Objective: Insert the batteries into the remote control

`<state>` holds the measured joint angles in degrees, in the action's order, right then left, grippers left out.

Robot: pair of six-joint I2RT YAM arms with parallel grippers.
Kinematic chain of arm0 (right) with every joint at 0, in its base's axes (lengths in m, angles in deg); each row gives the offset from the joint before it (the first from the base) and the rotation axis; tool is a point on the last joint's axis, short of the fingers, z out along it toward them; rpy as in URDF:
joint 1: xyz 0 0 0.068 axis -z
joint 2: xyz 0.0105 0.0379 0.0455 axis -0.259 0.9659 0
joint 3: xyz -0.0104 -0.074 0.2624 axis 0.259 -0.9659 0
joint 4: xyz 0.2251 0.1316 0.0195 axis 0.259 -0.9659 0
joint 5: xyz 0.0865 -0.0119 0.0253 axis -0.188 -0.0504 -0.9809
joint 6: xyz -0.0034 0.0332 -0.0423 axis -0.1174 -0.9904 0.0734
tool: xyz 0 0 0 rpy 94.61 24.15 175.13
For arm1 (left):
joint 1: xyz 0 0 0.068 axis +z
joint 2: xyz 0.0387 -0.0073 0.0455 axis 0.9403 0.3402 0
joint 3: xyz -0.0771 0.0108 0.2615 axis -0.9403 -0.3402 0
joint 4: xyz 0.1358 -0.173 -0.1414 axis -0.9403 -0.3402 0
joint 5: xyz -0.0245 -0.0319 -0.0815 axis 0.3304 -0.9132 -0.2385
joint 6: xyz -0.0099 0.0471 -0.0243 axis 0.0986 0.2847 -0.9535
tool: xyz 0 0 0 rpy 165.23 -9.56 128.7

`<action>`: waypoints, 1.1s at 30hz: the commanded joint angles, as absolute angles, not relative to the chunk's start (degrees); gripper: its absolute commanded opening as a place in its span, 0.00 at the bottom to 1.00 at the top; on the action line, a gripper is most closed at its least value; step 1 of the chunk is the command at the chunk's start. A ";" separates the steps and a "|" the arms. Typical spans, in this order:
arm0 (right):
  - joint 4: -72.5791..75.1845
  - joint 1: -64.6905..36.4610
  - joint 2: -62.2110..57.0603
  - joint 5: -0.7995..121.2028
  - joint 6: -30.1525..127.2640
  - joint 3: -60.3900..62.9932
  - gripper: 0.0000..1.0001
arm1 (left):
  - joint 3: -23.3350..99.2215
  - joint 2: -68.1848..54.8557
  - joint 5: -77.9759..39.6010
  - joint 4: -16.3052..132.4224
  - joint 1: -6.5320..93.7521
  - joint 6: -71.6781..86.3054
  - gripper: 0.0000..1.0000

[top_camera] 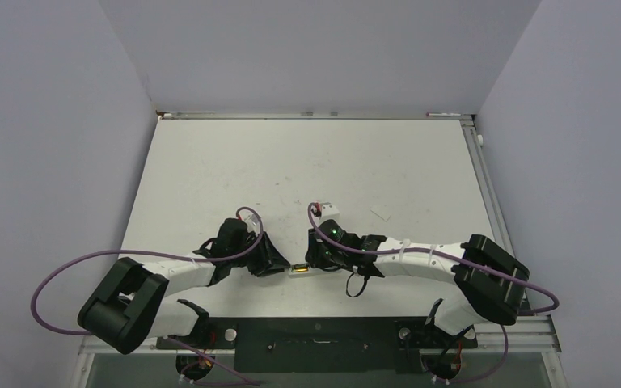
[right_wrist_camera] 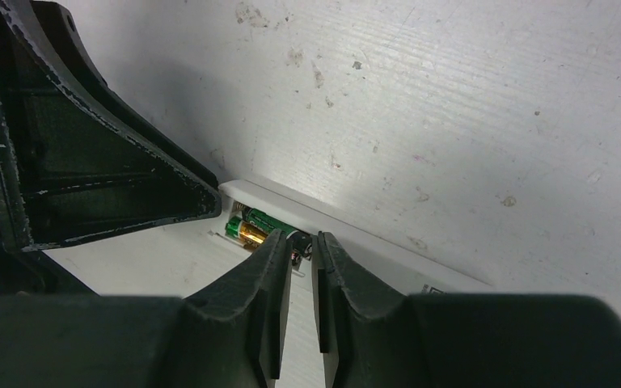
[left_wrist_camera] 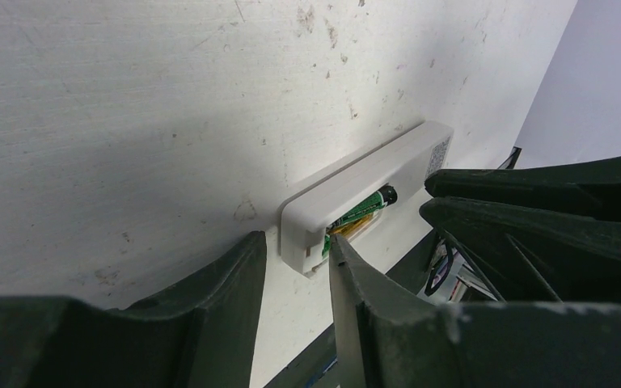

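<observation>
Batteries (right_wrist_camera: 251, 226), two slim green and gold cylinders, sit in the recess of the slim white rectangular plastic remote control (left_wrist_camera: 364, 174). Left of the remote control your left gripper (left_wrist_camera: 297, 242) straddles its end, jaws parted. Right of it your right gripper (right_wrist_camera: 300, 238) is nearly closed at a battery's dark tip, and you cannot tell whether it grips.

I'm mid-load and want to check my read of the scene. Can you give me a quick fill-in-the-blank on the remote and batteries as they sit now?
1. The remote rests on the ___.
2. Its plastic shell is coloured ___.
3. The number of batteries showing in its open compartment is ___.
Missing words: table; white; two.
</observation>
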<state>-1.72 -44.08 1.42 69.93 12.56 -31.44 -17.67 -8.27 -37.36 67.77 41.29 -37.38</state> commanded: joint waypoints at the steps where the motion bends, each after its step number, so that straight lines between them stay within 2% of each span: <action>1: 0.32 -44.65 1.97 70.04 11.45 -30.48 0.17 | -17.15 -7.40 -38.30 70.71 40.93 -36.74 0.31; 19: -0.03 -45.90 3.60 70.04 9.84 -30.22 0.15 | -17.79 -8.30 -38.11 70.97 40.06 -37.18 0.21; 25: -0.21 -45.98 3.82 70.04 9.84 -30.12 0.12 | -17.84 -8.38 -38.01 71.16 39.79 -37.27 0.15; 33: -1.17 -46.54 4.86 70.30 10.48 -28.96 0.09 | -17.95 -8.27 -38.01 71.29 39.61 -37.36 0.13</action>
<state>-1.65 -45.78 4.07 69.93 10.53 -31.37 -17.84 -7.77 -37.60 68.93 40.05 -37.53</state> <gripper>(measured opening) 0.090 0.134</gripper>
